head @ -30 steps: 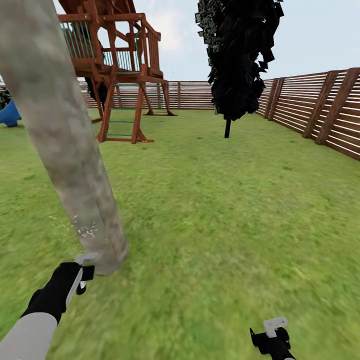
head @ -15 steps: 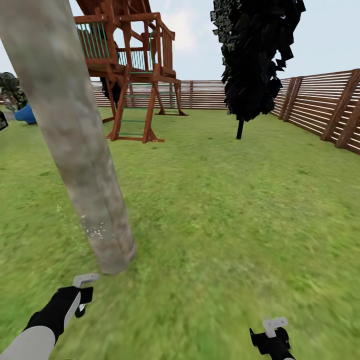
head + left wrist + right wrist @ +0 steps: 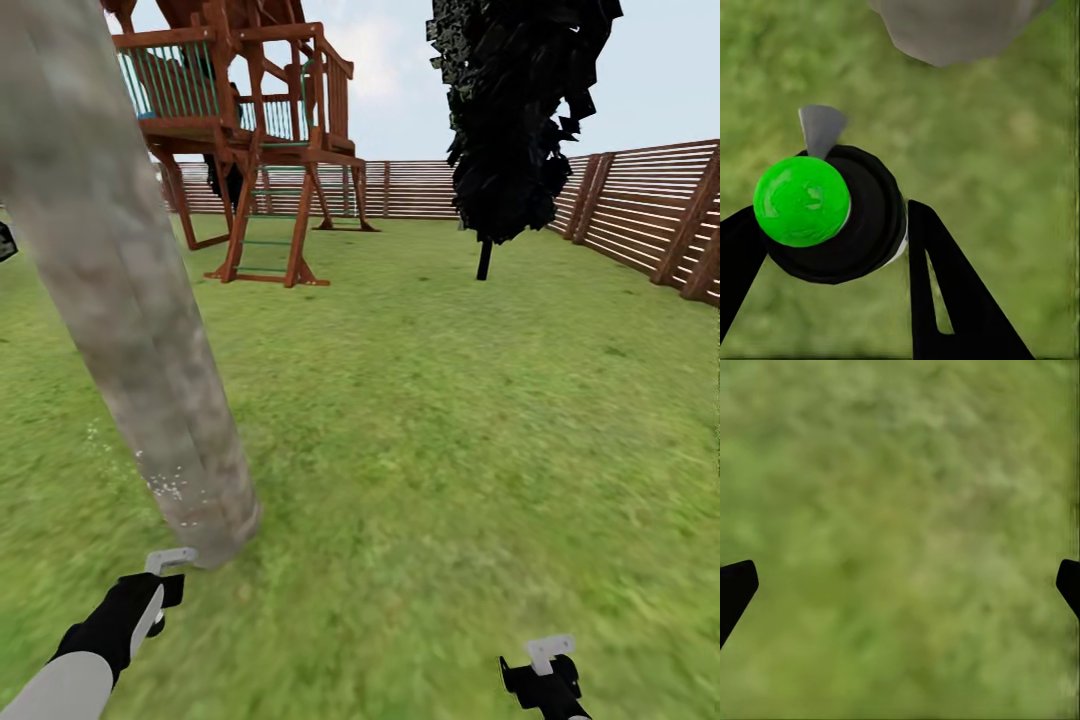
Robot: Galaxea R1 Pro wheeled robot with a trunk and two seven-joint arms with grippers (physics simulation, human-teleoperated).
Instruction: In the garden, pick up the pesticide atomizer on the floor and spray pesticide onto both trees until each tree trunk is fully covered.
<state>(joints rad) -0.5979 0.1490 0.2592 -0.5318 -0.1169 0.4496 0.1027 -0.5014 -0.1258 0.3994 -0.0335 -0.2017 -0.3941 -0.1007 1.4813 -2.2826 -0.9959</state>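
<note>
The left gripper (image 3: 832, 247) is clamped on the pesticide atomizer (image 3: 844, 217), a black bottle whose top shows green in the left wrist view, with its pale nozzle aimed at the foot of the tree trunk (image 3: 130, 300) just ahead, presumably so the spray lands low on the bark, where whitish specks sit. The right gripper (image 3: 545, 665) hangs idle over the grass (image 3: 450, 450), fingers apart. Compared with half a second ago, the trunk base appears slightly further left and nearer the left gripper; the view has shifted.
</note>
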